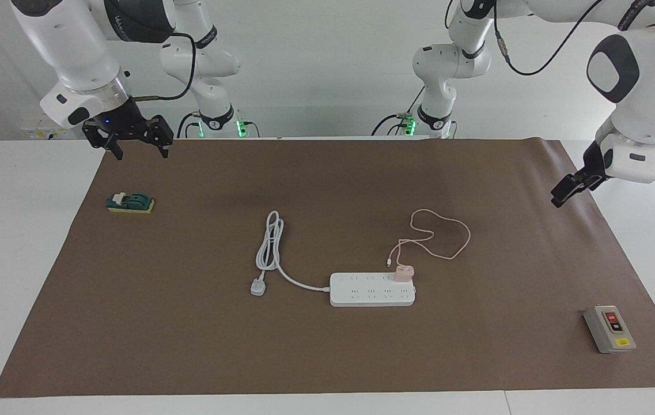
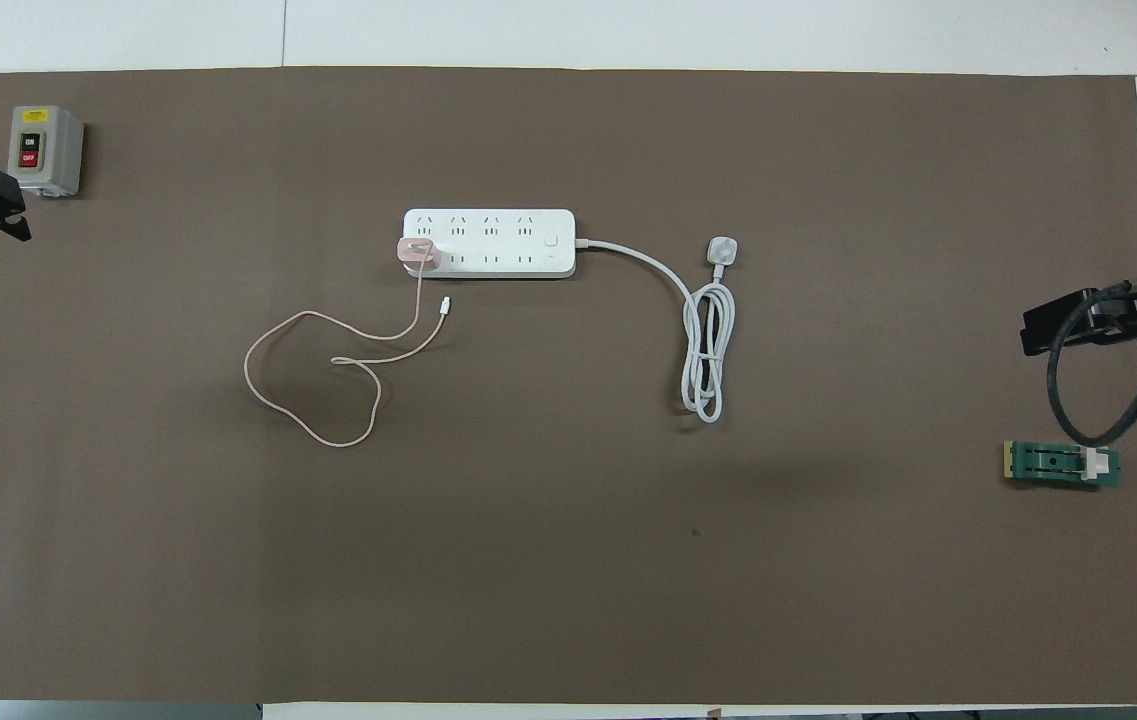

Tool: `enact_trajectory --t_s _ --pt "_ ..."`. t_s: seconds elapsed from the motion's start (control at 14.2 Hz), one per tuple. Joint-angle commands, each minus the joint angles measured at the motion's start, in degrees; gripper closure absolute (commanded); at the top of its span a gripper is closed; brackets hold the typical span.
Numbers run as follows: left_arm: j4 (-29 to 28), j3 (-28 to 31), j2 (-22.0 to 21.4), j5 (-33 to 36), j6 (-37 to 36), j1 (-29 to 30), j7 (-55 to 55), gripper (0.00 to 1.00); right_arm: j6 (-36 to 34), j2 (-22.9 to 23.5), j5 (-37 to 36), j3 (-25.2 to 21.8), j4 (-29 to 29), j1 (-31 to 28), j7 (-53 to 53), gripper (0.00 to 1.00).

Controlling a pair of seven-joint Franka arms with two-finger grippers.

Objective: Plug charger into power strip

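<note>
The pale-pink charger (image 1: 403,272) sits upright in a socket of the white power strip (image 1: 362,291), at the strip's end toward the left arm. In the overhead view the charger (image 2: 418,252) covers a corner socket of the power strip (image 2: 503,240). Its thin pink cable (image 1: 448,230) lies looped on the mat, nearer to the robots. My left gripper (image 1: 563,195) hangs open and empty over the mat's edge at the left arm's end, well apart from the charger. My right gripper (image 1: 140,151) waits open and empty over the mat's corner at the right arm's end.
The strip's thick white cord ends in a three-pin plug (image 1: 257,286) lying loose on the mat. A grey switch box (image 1: 609,328) stands farther from the robots at the left arm's end. A small green and yellow part (image 1: 130,203) lies under the right gripper's side.
</note>
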Motion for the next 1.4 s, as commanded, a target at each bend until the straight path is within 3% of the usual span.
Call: enact_trajectory --t_s 0.0,0.07,0.28,0.35,0.63,1.12,1.33 --pt "-2.31 -0.31 -2.89 0.58 -1.72 -0.12 1.12 0.00 -0.69 -0.62 -0.18 0.57 -0.38 -0.67 0.65 0.00" --pt "-3.18 -0.40 -3.59 0.49 -0.59 -0.21 0.60 0.00 -0.78 -0.62 -0.18 0.57 -0.38 -0.67 0.74 0.00" --pt "-19.48 -0.31 -12.36 -0.04 13.70 -0.03 0.24 0.00 -0.69 -0.62 -0.18 0.57 -0.38 -0.67 0.65 0.00" --pt "-21.37 -0.40 -12.91 -0.12 15.58 -0.56 0.24 0.00 -0.78 -0.62 -0.18 0.57 -0.38 -0.67 0.65 0.00" --pt "-23.31 -0.83 -12.65 0.05 18.93 -3.37 4.70 0.00 -0.69 -0.62 -0.18 0.57 -0.38 -0.67 0.65 0.00" --pt "-22.88 -1.62 -13.88 -1.78 12.53 -3.99 11.05 0.00 -0.69 -0.62 -0.18 0.57 -0.38 -0.67 0.65 0.00" --pt "-19.73 -1.89 -14.14 -4.94 4.64 -3.82 11.14 0.00 -0.78 -0.62 -0.18 0.57 -0.38 -0.67 0.65 0.00"
